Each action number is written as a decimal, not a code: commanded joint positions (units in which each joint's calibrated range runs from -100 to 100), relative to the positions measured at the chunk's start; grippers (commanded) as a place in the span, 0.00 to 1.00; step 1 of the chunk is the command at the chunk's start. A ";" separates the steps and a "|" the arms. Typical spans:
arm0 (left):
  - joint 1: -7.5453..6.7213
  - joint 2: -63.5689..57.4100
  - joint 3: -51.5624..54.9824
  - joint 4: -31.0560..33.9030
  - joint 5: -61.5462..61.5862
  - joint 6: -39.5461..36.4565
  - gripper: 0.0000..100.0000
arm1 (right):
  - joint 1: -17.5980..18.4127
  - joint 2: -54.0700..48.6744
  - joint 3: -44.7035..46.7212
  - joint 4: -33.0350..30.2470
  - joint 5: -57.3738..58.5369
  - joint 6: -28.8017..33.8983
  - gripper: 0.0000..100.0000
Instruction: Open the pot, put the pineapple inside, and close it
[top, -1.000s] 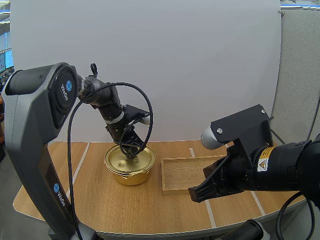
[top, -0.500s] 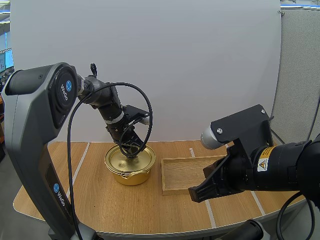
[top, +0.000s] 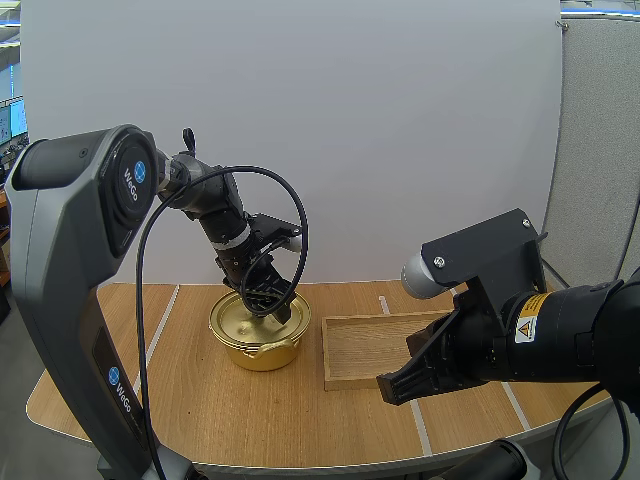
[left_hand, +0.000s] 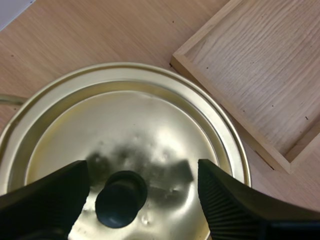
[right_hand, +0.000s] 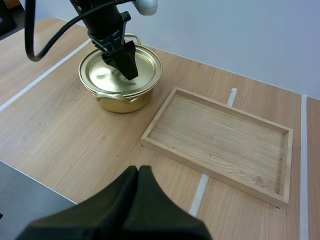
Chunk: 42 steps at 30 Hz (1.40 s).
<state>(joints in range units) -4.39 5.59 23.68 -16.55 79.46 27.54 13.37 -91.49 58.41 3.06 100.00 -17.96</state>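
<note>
Ribbed black fingers of the left gripper stand released and spread, one on each side of the black knob; the knob tops the golden lid, which lies closed on the pot; the pot sits on the wooden table, just left of the wooden tray; at the near right, the right gripper hangs on the near side of the tray, its fingers clenched together on nothing, well apart from the pot.
</note>
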 joint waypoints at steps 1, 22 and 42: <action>-0.13 -3.95 -2.12 -0.10 2.40 -0.05 1.00 | -0.19 -0.58 0.22 0.42 0.00 -0.67 0.00; -0.13 -43.50 -9.06 -0.10 20.54 -0.26 1.00 | -0.19 -0.58 0.22 -0.40 0.00 -0.66 0.00; -0.13 -71.27 -8.50 0.98 20.54 -8.47 1.00 | -0.19 -0.58 0.22 -0.40 0.00 -0.66 0.00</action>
<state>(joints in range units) -4.39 -63.27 15.01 -15.98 99.80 20.71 13.37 -91.49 58.41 2.95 100.00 -17.96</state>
